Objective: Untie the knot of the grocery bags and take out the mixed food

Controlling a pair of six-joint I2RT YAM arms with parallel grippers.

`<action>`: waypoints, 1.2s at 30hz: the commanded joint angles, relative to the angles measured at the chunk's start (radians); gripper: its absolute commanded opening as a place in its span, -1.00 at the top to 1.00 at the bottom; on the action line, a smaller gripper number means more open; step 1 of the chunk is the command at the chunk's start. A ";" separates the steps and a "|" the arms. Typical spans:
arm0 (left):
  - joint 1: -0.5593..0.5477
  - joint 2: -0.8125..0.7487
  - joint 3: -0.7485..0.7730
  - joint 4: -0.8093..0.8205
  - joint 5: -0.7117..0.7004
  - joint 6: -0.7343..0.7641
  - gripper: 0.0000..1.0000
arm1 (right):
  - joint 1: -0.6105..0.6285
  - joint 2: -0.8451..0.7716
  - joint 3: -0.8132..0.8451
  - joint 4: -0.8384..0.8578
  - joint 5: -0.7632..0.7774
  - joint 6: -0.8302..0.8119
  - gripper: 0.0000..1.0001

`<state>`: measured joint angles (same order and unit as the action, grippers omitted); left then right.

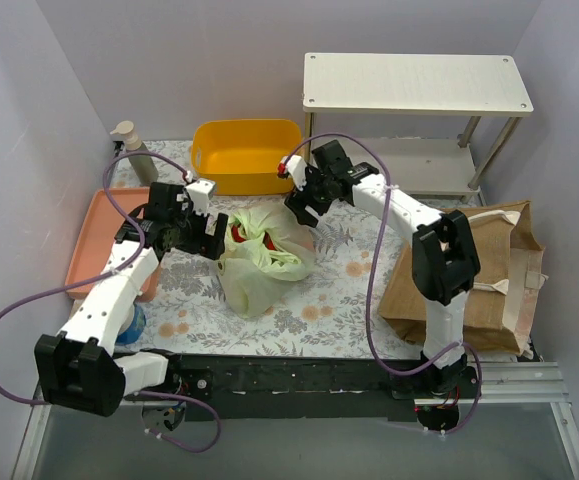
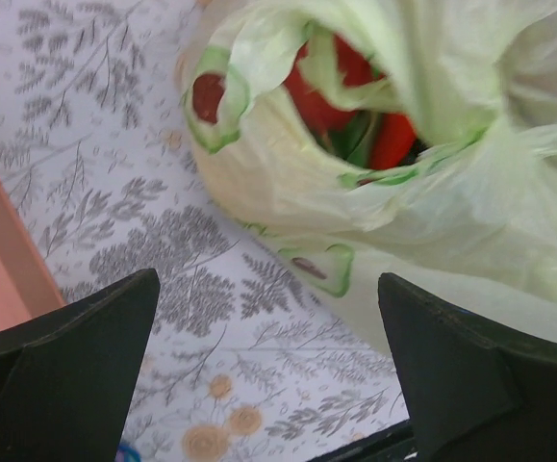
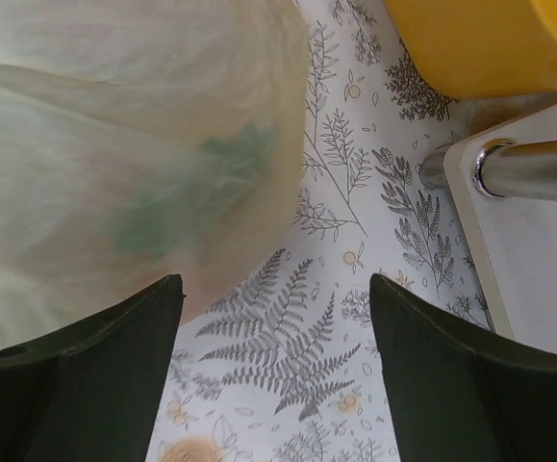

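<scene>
The pale green plastic bag (image 1: 261, 262) lies mid-table with its mouth open; red food (image 1: 254, 236) shows inside. In the left wrist view the bag (image 2: 432, 192) fills the upper right, with red pieces (image 2: 355, 96) and something green in its mouth. My left gripper (image 1: 212, 232) is open and empty just left of the bag. My right gripper (image 1: 302, 208) is open and empty at the bag's upper right; the bag (image 3: 114, 164) sits at the left of its view. The brown tote (image 1: 489, 280) with white rope handles lies at the right, behind the right arm.
A yellow tub (image 1: 247, 155) stands behind the bag. A pink tray (image 1: 104, 235) lies at the left, a soap pump bottle (image 1: 134, 150) behind it. A white two-tier shelf (image 1: 414, 85) stands at the back right; its metal leg (image 3: 533, 168) is near my right gripper.
</scene>
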<state>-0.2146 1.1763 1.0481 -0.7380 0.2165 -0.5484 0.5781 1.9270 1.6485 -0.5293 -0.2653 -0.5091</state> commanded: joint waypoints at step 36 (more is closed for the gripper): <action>-0.101 0.109 0.145 0.094 0.358 0.231 -0.96 | -0.035 -0.395 -0.123 -0.368 -0.247 -0.239 -0.61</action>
<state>-0.3080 1.4139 1.1248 -0.5640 0.2756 -0.3744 0.5327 1.5372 1.3743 -0.7628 -0.3790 -0.6765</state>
